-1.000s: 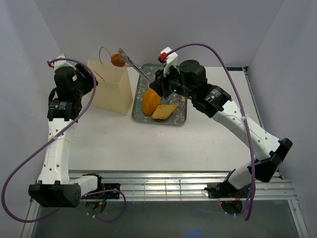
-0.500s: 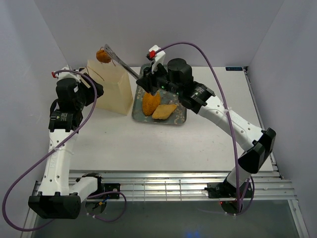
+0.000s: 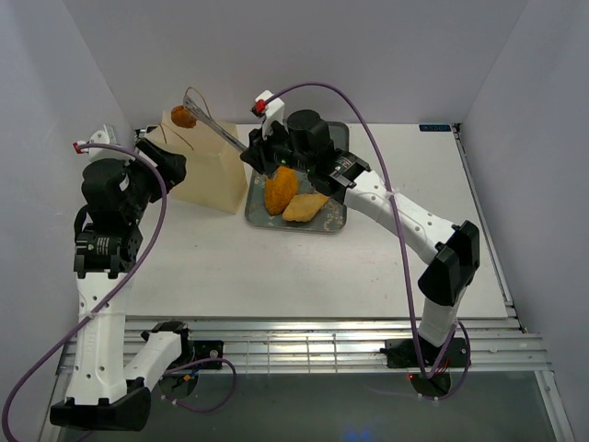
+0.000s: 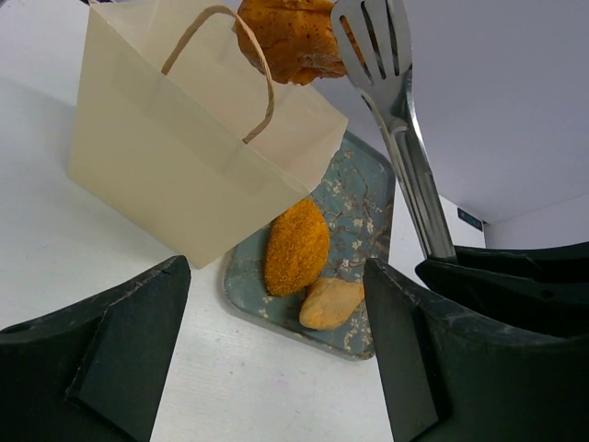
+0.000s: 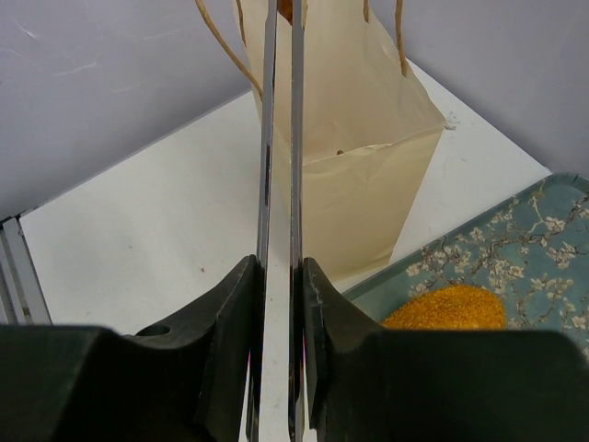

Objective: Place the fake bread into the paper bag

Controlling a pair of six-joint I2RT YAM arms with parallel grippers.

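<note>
Fake bread (image 3: 182,116) in tongs (image 3: 221,132) above paper bag (image 3: 207,175); right fingers (image 5: 230,350) clamping tongs, left fingers (image 4: 120,359) wide, empty

right gripper (image 5: 278,285): dark fingers (image 5: 230,341) pressed in from both sides on the tongs (image 5: 268,138), narrow gap between the two steel arms
tongs: arms run straight up from the grip, side by side, off the top edge
bread piece (image 5: 284,7): orange-brown sliver between the arms at the very top; too little shown to tell its shape
paper bag (image 5: 368,157): cream, upright on the white table (image 5: 138,230), behind the tongs; creased side faces the camera
handles (image 5: 221,46): tan cord, looping above the bag mouth
tray (image 5: 525,230): blue-green floral, lower right, corner just beside the bag's base
orange loaf (image 5: 446,308): lies on the tray, partly hidden by the right finger
</note>
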